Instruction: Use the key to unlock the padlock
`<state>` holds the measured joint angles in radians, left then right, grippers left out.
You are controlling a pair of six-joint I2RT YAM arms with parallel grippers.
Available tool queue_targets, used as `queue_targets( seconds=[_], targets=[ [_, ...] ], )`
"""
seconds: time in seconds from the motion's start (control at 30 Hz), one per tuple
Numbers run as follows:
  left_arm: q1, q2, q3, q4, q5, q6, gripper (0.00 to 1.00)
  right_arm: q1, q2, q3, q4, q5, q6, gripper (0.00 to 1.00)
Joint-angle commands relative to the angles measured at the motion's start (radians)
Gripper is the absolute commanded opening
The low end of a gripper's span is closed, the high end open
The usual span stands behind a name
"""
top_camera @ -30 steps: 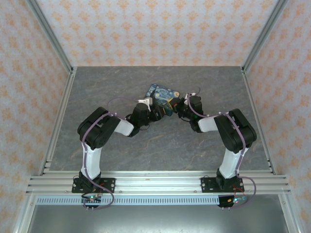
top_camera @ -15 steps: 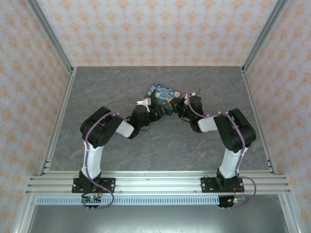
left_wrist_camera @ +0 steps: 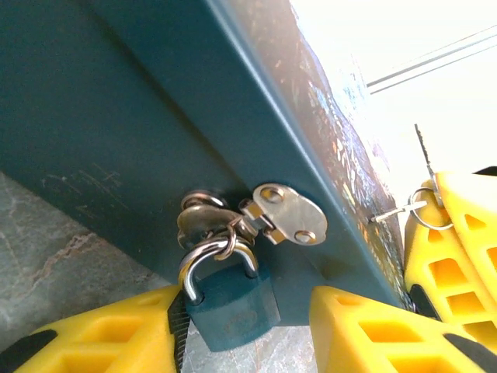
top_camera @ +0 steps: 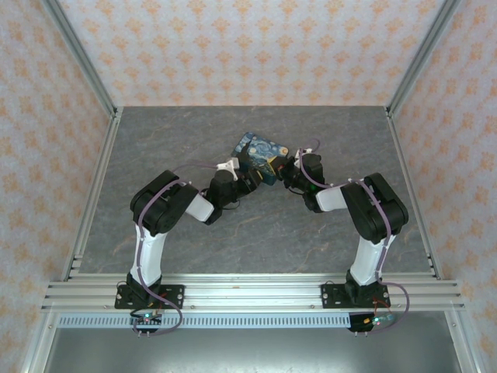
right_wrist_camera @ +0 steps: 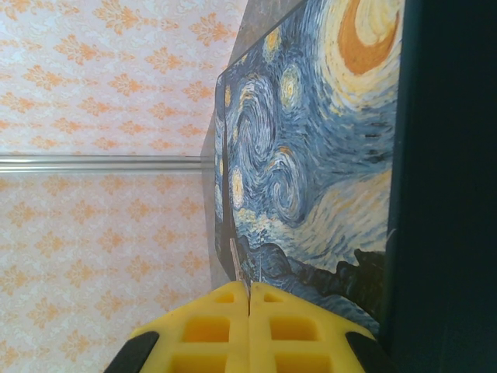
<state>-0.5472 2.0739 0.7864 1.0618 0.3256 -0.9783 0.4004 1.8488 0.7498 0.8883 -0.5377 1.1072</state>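
From above, the box [top_camera: 260,153] is sitting mid-frame, bare table [top_camera: 155,140] lying open above and beside it. At the left wrist, the left gripper [left_wrist_camera: 245,318] is standing released astride the padlock [left_wrist_camera: 231,301] at lower centre, the key [left_wrist_camera: 392,213] pointing at the box's edge at right. At the right wrist, the right gripper [right_wrist_camera: 248,294] is clenching the key at bottom centre.

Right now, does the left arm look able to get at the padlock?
Probably yes: the padlock hangs from the latch on the box, right between the left fingers, with nothing in the way.
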Motion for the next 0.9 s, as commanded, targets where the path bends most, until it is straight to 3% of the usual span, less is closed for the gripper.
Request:
queue_targets(
  seconds=[0.0, 0.4, 0.87],
  targets=[
    [-0.001, 0.012, -0.023, 0.079, -0.014, -0.048, 0.46, -0.002, 0.044, -0.021, -0.083, -0.005, -0.003, 0.0],
    [-0.001, 0.018, -0.028, 0.112, -0.044, -0.082, 0.38, -0.003, 0.054, -0.021, -0.074, -0.006, 0.004, 0.0],
    [-0.002, 0.037, 0.016, 0.075, -0.03, -0.073, 0.48, -0.004, 0.067, -0.012, -0.069, -0.014, 0.009, 0.0]
  ],
)
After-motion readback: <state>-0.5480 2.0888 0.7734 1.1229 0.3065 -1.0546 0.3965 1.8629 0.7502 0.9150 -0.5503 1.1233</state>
